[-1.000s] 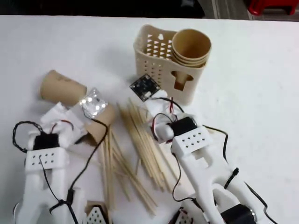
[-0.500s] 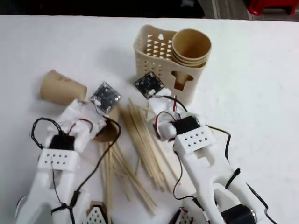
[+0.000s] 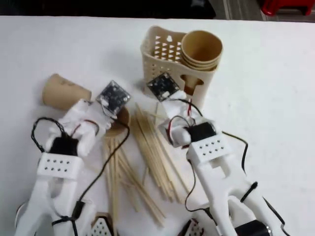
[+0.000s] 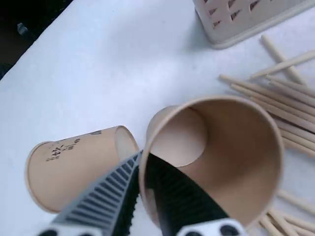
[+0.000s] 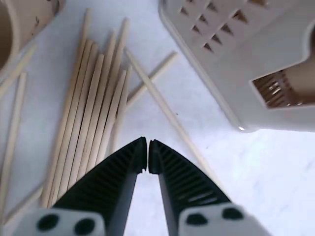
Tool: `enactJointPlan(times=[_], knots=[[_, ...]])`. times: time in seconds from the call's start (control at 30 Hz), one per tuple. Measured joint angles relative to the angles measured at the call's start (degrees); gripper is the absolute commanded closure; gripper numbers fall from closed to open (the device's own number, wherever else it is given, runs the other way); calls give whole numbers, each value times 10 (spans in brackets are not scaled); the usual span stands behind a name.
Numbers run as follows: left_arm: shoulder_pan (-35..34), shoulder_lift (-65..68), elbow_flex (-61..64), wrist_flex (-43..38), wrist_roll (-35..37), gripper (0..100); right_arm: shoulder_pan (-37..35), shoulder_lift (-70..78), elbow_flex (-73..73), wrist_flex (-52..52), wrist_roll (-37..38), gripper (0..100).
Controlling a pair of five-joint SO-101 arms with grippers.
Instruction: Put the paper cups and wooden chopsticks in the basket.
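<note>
We begin with the held cup [image 4: 221, 162], a brown paper cup tipped over so that its open mouth faces the left wrist camera. It sits near the basket [image 3: 167, 69], off the basket's left front corner on the side toward the arms. The left gripper [image 4: 141, 160] is clamped on its rim, one jaw inside the cup and the other against the outer wall, with the paper pinched between them. We cannot tell whether the cup is lifted clear of the table [image 3: 275, 88]. Just beside it, on the side farther from the basket, the lying cup [image 4: 69, 167] rests on its side with its narrower end toward the held cup. Inside the basket, at its right end, the stacked cups [image 3: 202, 46] stand upright and nested, mouths up, rising above the rim. The chopsticks [image 3: 150, 152] lie flat on the table in front of the basket, reaching from just short of its front wall back toward the arms. Most form a loose bundle and a few lie crosswise. The right gripper [image 5: 147, 147] hangs just in front of the basket's front wall, over the table between the bundle and one stray stick angled toward the basket. Its jaws meet at the tips with nothing between them.
</note>
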Motion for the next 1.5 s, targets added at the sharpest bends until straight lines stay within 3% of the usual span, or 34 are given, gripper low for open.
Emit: enactJointPlan(times=[0.3,0.53,0.77,1.1,1.23,1.5], knots=[[0,0,-236,236,61,978,14,-52,19,0,0,981],[36,0,-435,349,111,979,14,-52,33,0,1,981],[82,0,-533,349,158,979,12,-53,75,-32,55,981],[142,0,-537,242,200,979,19,-112,77,-33,40,981],[168,21,-571,222,214,979,55,-197,77,19,15,981],[211,218,-744,265,221,979,201,-321,126,70,-49,981]])
